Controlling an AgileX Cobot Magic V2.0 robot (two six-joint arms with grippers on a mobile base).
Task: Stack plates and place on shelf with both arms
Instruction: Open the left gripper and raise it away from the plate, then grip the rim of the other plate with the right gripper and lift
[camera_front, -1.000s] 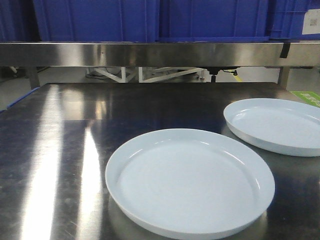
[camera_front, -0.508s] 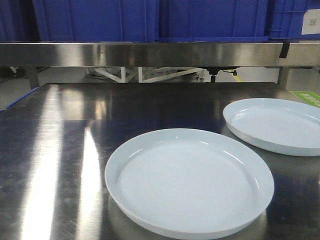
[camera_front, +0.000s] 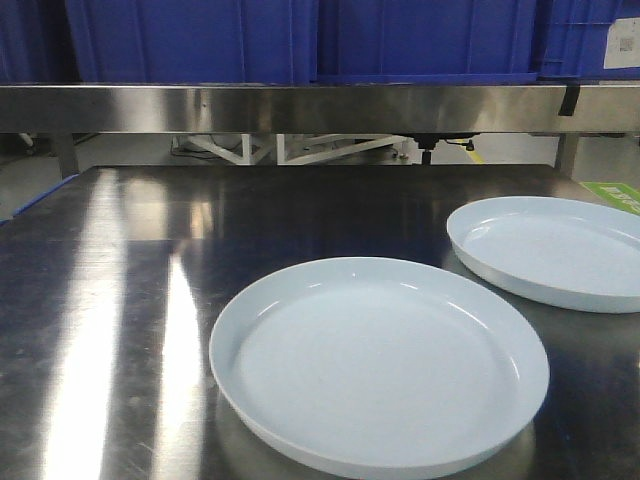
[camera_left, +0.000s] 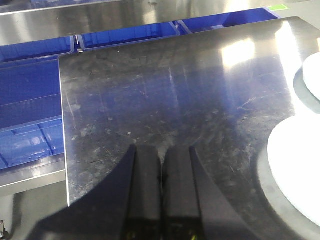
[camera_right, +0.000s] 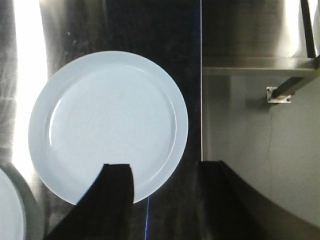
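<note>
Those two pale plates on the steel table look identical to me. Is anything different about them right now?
The nearer plate lies mid-table, wholly in the front view; the farther plate lies back right, cut by the picture's edge. The open right tool hangs by the farther plate's rim; the shut left tool is over bare table beside the nearer plate. Both are round, pale blue-white, shallow, empty and unstacked.

two plates (camera_front: 378, 365) (camera_front: 550, 250), one shelf (camera_front: 300, 108), two pincers (camera_left: 161, 195) (camera_right: 167, 200)
</note>
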